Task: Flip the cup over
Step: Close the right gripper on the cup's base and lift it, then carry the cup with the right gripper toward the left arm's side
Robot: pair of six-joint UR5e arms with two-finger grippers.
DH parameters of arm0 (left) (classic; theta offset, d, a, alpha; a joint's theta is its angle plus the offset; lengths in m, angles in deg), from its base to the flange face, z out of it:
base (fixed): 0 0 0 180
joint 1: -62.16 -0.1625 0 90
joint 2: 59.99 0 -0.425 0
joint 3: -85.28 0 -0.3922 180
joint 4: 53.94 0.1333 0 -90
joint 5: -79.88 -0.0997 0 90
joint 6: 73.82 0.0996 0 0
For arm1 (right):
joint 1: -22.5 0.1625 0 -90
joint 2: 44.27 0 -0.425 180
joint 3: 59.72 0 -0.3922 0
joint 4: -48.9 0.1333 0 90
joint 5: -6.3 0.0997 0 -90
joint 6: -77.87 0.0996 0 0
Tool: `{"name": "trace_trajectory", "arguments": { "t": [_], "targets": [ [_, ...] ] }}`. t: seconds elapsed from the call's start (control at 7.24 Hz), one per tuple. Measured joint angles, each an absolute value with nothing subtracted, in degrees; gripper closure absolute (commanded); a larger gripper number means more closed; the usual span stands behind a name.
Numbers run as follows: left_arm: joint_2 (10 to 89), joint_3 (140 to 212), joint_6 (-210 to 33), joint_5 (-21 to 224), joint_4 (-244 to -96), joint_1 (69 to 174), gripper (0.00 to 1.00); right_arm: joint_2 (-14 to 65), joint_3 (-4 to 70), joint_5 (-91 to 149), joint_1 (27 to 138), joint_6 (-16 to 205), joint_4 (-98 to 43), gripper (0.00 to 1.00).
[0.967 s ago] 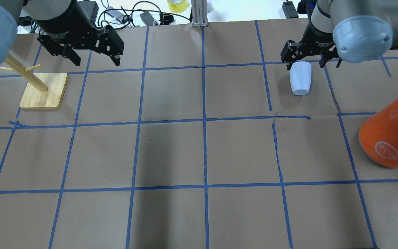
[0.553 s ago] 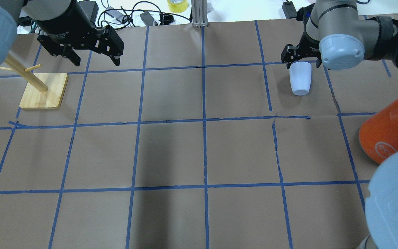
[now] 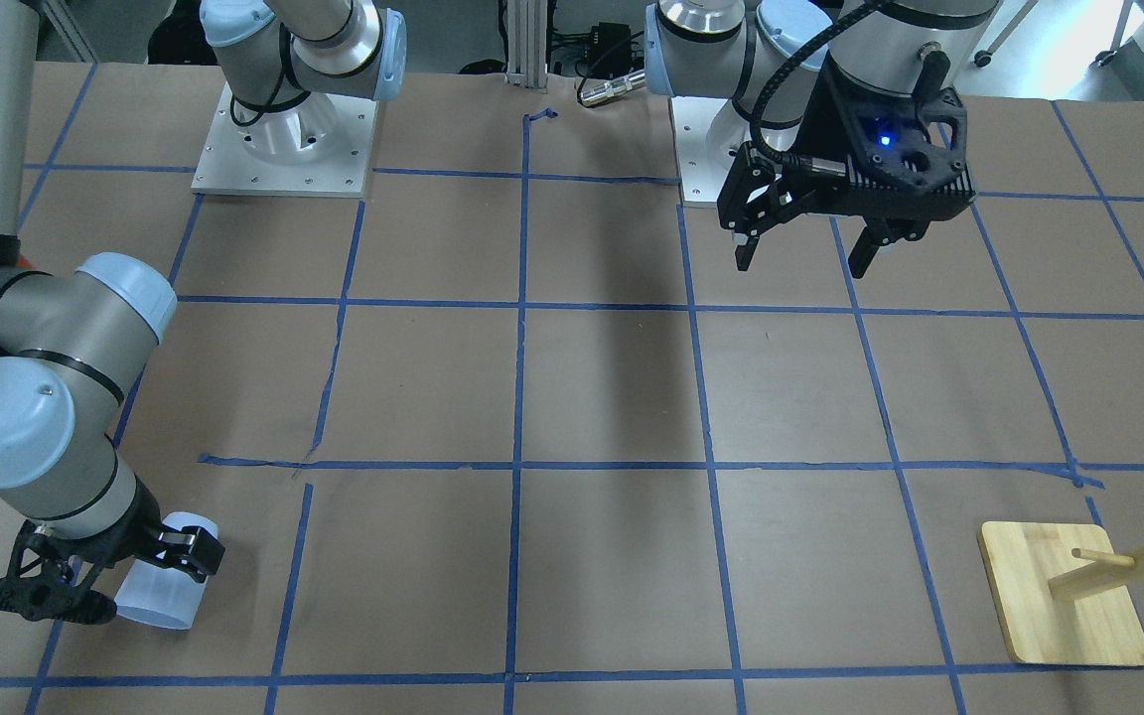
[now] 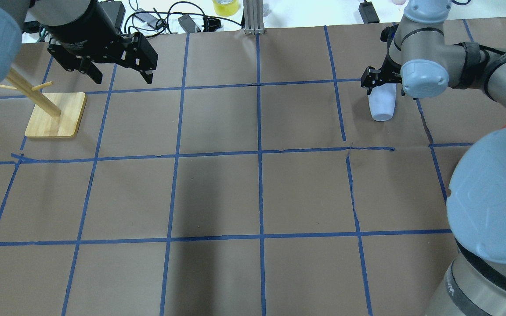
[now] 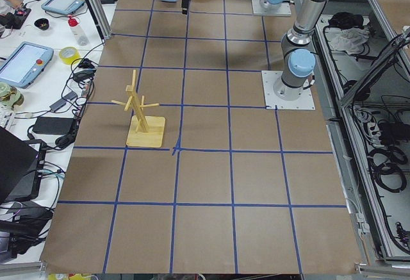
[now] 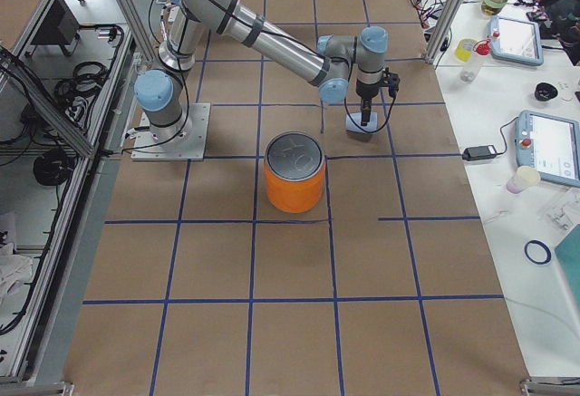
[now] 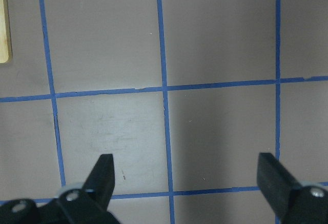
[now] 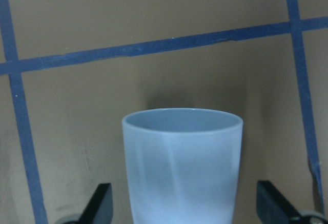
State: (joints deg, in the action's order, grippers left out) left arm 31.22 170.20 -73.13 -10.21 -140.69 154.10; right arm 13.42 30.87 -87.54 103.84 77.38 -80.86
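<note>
Right wrist-mounted view, item one: right gripper, jaws spread wide, holding nothing, straddling without touching the small pale blue-white plastic tumbler. The tumbler apparently lies on its side on the brown-papered table. I judge: centre, descend, close gently, because the smooth taper may slip. Item two: left gripper, wide, empty.
</note>
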Motion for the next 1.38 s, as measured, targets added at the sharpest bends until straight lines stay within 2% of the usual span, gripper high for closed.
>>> {"name": "trace_trajectory", "arguments": {
  "t": [0.14,0.28,0.41,0.83,1.38],
  "targets": [
    [31.2,170.2,-73.1,-10.2,-140.7,154.1,0.00,11.9,30.8,-87.3,103.8,77.9,-82.3,0.01],
    [31.2,170.3,-73.1,-10.2,-140.7,154.1,0.00,11.1,30.7,-87.1,103.8,78.5,-82.9,0.30],
    [31.2,170.3,-73.1,-10.2,-140.7,154.1,0.00,10.7,30.8,-87.1,103.8,78.8,-83.2,0.66],
    [31.2,170.3,-73.2,-10.2,-140.7,154.2,0.00,11.1,30.9,-87.2,103.8,76.5,-83.2,0.69],
    [31.2,170.3,-73.2,-10.2,-140.7,154.1,0.00,16.2,30.4,-83.8,108.1,66.0,-82.6,0.65]
  ]
}}
